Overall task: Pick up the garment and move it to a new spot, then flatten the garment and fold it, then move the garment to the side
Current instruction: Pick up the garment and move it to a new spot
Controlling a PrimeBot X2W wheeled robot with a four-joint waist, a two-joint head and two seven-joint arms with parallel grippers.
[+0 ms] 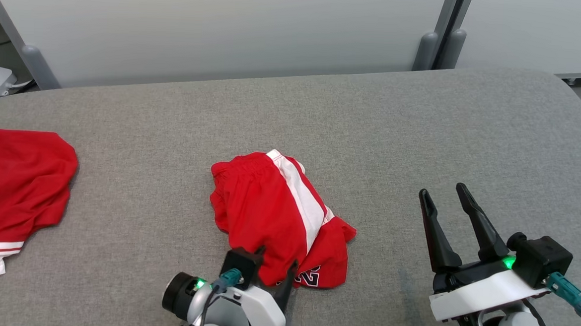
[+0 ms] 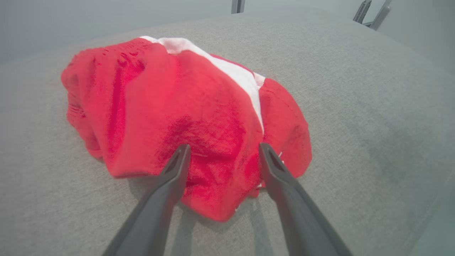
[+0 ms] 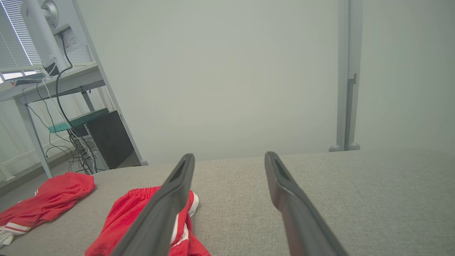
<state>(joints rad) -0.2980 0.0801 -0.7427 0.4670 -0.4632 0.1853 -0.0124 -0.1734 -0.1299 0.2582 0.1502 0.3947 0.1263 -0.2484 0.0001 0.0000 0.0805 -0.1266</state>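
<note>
My left end effector [image 2: 224, 151] sits open astride the shorts [image 2: 170, 103], my right end effector [image 1: 442, 190] open aside; I should pinch separate corners and spread outward.

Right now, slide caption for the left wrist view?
Left hand open over the near edge of a crumpled red-and-white garment on the grey fabric surface.

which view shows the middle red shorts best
Head view: the shorts show whole from above, with white stripe and printed number, left gripper at their near edge. The left wrist view is closer, but the fingers cover some. The right wrist view gives a low glimpse, partly behind a finger.
</note>
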